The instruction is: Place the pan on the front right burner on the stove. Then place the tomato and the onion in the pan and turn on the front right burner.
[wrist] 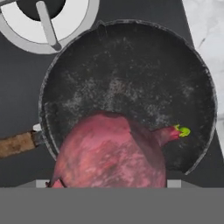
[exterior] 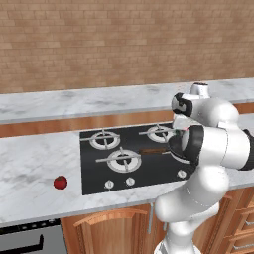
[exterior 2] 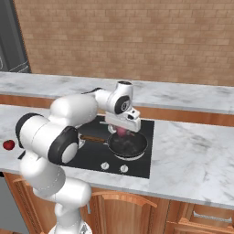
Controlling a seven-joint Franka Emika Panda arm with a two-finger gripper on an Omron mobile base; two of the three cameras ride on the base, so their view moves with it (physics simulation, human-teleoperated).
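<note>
The black pan (exterior 2: pixel 132 146) sits on the right front of the stove (exterior 2: pixel 139 168), covering the front right burner, its wooden handle (exterior 2: pixel 93 138) pointing left. My gripper (exterior 2: pixel 122 129) hangs just above the pan, shut on the onion (exterior 2: pixel 122 133). Seen from the hand, the pinkish-maroon onion (wrist: pixel 111 151) sits between the fingertips, with the pan's floor (wrist: pixel 131 74) right below it. The glossy red tomato (exterior: pixel 60 182) lies on the counter left of the stove (exterior: pixel 96 166), far from the gripper. My arm hides most of the pan in the left base view, where its handle (exterior: pixel 155 150) shows.
White knobs (exterior: pixel 109 184) line the stove's front edge, two of them (exterior 2: pixel 104 166) just before the pan. Other burners (exterior: pixel 123 159) lie to the pan's left and behind it (wrist: pixel 52 17). Marble counter (exterior 2: pixel 192 151) stretches to the right; a brick wall stands behind.
</note>
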